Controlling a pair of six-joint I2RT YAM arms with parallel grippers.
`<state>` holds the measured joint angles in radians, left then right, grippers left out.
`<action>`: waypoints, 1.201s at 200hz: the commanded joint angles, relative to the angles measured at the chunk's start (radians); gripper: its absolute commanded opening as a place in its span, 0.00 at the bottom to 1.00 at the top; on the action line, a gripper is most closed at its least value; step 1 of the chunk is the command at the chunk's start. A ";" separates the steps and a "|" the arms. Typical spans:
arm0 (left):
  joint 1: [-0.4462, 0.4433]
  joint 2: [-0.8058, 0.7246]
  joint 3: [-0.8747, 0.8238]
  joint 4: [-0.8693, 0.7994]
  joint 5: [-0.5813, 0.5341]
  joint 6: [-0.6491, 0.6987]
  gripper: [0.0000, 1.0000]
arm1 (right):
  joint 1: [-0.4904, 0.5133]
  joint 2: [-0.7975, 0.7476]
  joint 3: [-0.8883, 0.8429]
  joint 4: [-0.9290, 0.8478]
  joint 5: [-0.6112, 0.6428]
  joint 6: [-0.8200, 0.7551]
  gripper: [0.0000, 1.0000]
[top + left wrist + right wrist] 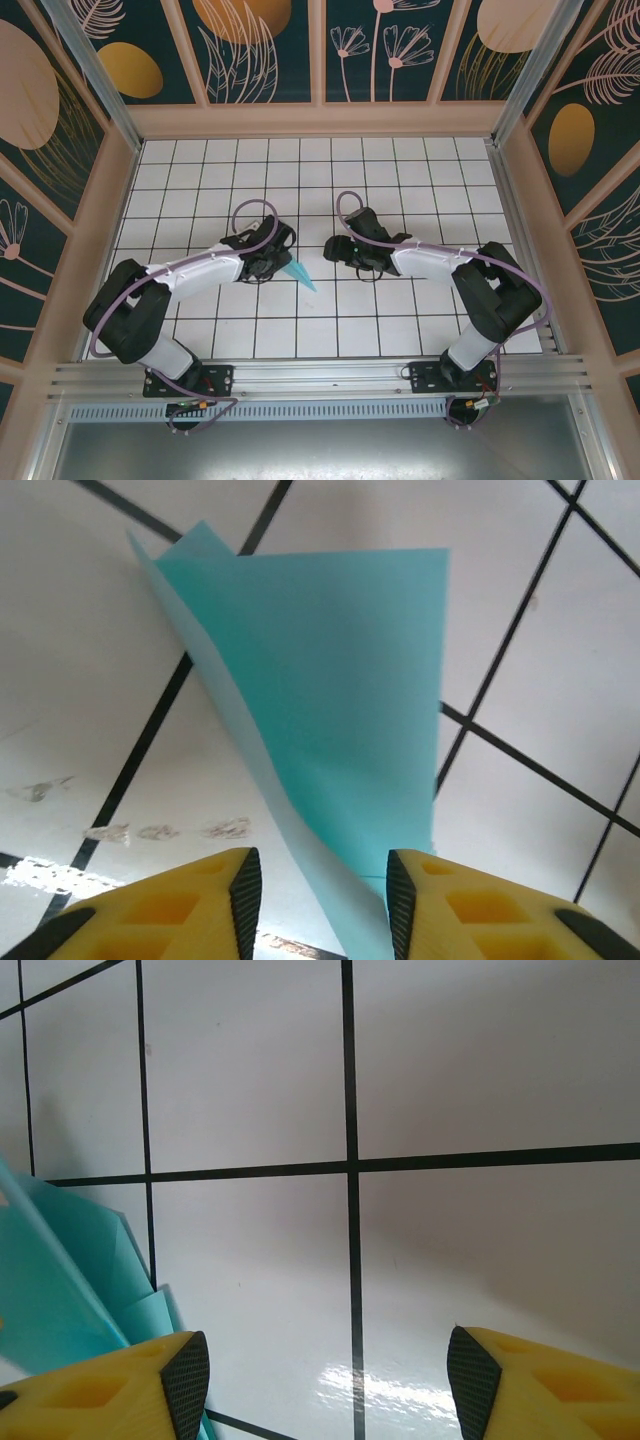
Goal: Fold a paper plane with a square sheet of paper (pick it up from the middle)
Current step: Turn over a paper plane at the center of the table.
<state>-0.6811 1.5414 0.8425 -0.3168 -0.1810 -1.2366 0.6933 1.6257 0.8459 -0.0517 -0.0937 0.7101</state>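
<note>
Left wrist view: the paper plane [340, 700], folded light-blue, runs its narrow end between the fingers [400, 900] of the left gripper [323, 885]. It lies against one pad, and the jaws stand partly apart, with white table [560, 680] showing beside the other pad. From above, its tip [303, 277] pokes out just past the left gripper. The right gripper [328, 1360] hovers near the left gripper, jaws wide, holding nothing.

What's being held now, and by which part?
Nothing yet: the left hand sits open around one end of the paper plane; the right hand is empty.
</note>
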 commanded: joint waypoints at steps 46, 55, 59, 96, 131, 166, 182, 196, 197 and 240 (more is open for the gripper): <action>-0.006 -0.007 -0.057 0.066 0.026 -0.064 0.31 | -0.005 0.010 0.005 -0.027 0.015 0.018 0.66; -0.007 0.000 -0.059 0.071 0.024 -0.059 0.30 | -0.005 0.011 0.005 -0.029 0.014 0.018 0.65; -0.007 0.002 -0.056 0.071 0.017 -0.056 0.29 | -0.005 0.010 0.007 -0.029 0.014 0.018 0.66; -0.007 -0.024 -0.043 0.094 -0.041 0.016 0.06 | -0.006 -0.017 0.003 -0.040 0.024 0.018 0.65; -0.008 -0.081 -0.012 0.217 0.016 0.164 0.00 | -0.037 -0.107 -0.014 -0.089 0.074 0.050 0.65; -0.007 -0.109 0.044 0.381 0.220 0.329 0.00 | -0.125 -0.245 -0.073 -0.104 0.072 0.084 0.65; -0.007 -0.116 0.037 0.464 0.299 0.357 0.00 | -0.141 -0.306 -0.095 -0.113 0.073 0.088 0.65; -0.008 -0.113 0.015 0.526 0.348 0.358 0.00 | -0.180 -0.345 -0.112 -0.114 0.067 0.087 0.65; -0.008 -0.112 0.013 0.530 0.350 0.357 0.00 | -0.181 -0.345 -0.113 -0.114 0.066 0.086 0.65; -0.007 -0.011 -0.098 0.713 0.468 0.312 0.00 | -0.189 -0.368 -0.167 -0.016 -0.058 0.040 0.64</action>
<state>-0.6811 1.4590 0.8108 0.2501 0.1703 -0.9272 0.5053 1.2682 0.7269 -0.1295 -0.0586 0.7708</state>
